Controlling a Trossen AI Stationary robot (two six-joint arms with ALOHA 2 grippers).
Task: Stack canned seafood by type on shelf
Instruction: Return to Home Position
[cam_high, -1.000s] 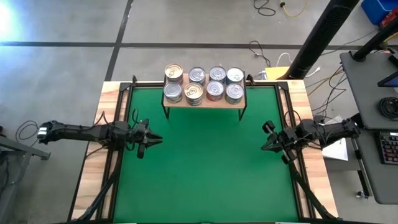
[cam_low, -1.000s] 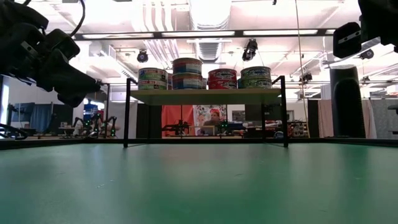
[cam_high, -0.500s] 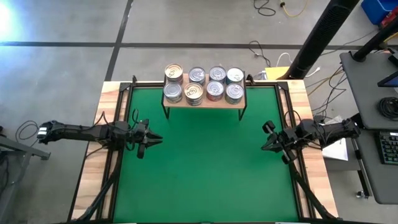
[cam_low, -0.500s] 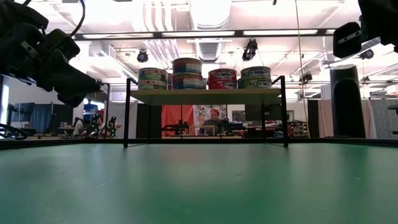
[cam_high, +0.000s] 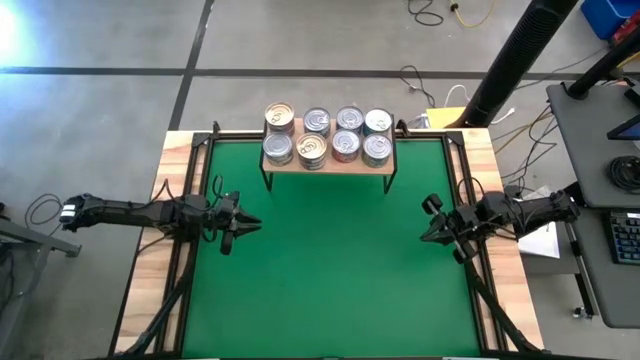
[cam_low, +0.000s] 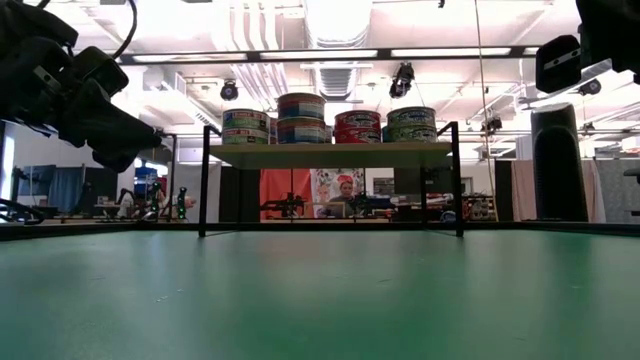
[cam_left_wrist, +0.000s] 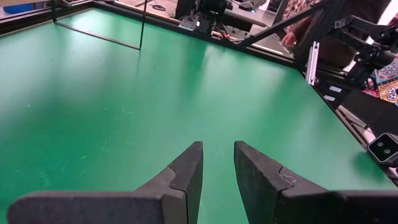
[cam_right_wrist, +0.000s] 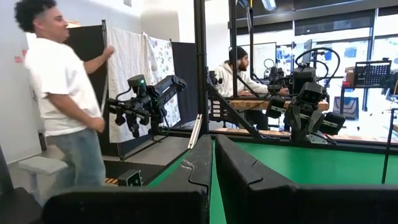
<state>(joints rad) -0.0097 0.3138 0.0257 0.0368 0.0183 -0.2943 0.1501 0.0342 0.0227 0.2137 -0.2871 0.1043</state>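
Metal tins (cam_high: 328, 136) were seen stacked in two rows on the shelf (cam_high: 327, 163) at the far edge of the green worktop (cam_high: 330, 260) | left gripper (cam_high: 243, 223) was held over the worktop's left side, jaws slightly spread, nothing held | right gripper (cam_high: 424, 233) was held at the right side, jaws pressed together, empty

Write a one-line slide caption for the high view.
Small round metal seafood tins fill the light-wood shelf above the green table mat; the left tool and right tool flank it, empty.
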